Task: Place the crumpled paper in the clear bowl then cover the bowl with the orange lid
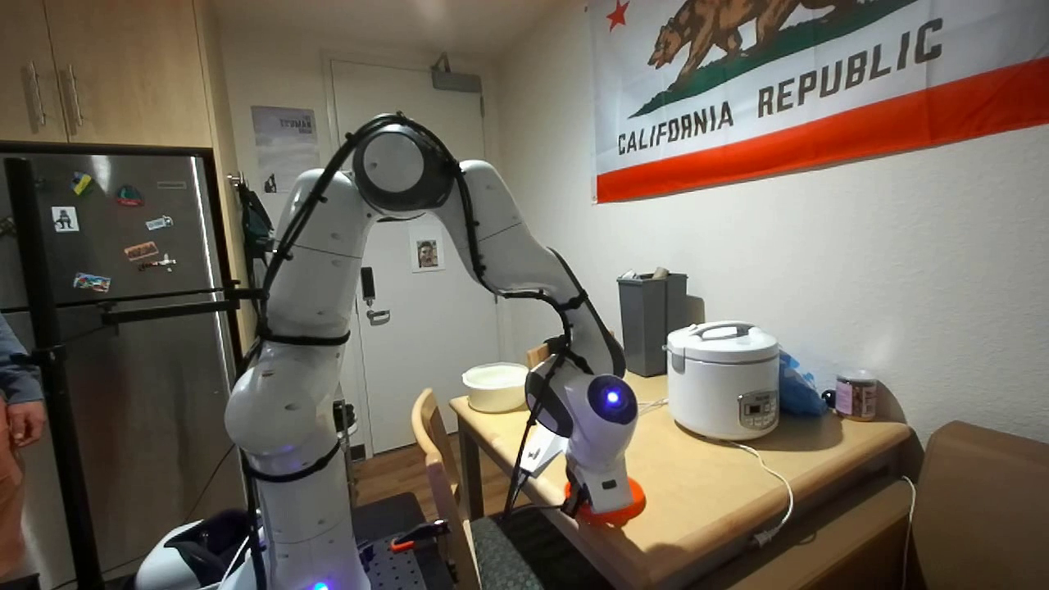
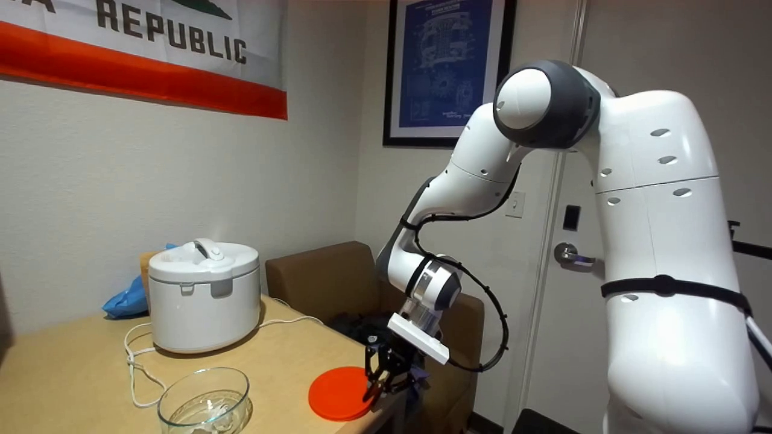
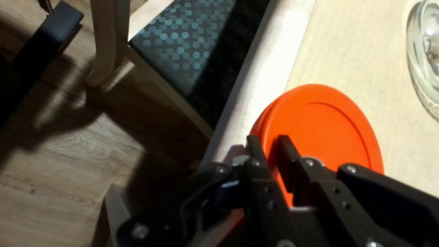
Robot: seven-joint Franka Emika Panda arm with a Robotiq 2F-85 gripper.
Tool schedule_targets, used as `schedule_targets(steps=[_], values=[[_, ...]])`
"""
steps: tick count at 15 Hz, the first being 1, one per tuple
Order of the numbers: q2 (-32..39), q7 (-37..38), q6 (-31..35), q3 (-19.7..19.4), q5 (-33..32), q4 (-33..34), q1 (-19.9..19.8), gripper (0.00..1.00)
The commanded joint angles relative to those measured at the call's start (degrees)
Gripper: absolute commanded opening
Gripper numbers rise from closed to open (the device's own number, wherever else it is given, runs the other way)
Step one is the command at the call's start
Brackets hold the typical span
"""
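The orange lid [image 3: 325, 130] lies near the edge of the surface [image 2: 283, 355], apart from the clear bowl [image 2: 202, 381]. The claw [image 3: 269, 142] straddles the lid's rim, its two sides standing close together, one at the outer edge and one over the top face. Whether they pinch the rim or only flank it cannot be determined. The clear bowl stands upright and uncovered. A pale shape [image 3: 432, 44] shows inside it; glass and glare prevent identification. If this is the crumpled paper, step one is complete; this is judged likely, not confirmed. Step two, covering, is judged to be at lid pickup. Remaining operations: secure the lid, lift it, transfer it to the bowl, seat it over the opening, release. In an exterior view, the rice cooker [image 2: 205, 298] stands behind the bowl.
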Motion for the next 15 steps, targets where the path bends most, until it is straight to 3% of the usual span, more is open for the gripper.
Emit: schedule_targets(steps=[1, 15], values=[[-5.5, -2.2, -0.2, -0.4, 1.4, -2.5, 0.3, 0.08], [-17.4, -0.3, 2.4, 1.2, -3.4, -3.7, 4.6, 0.07]])
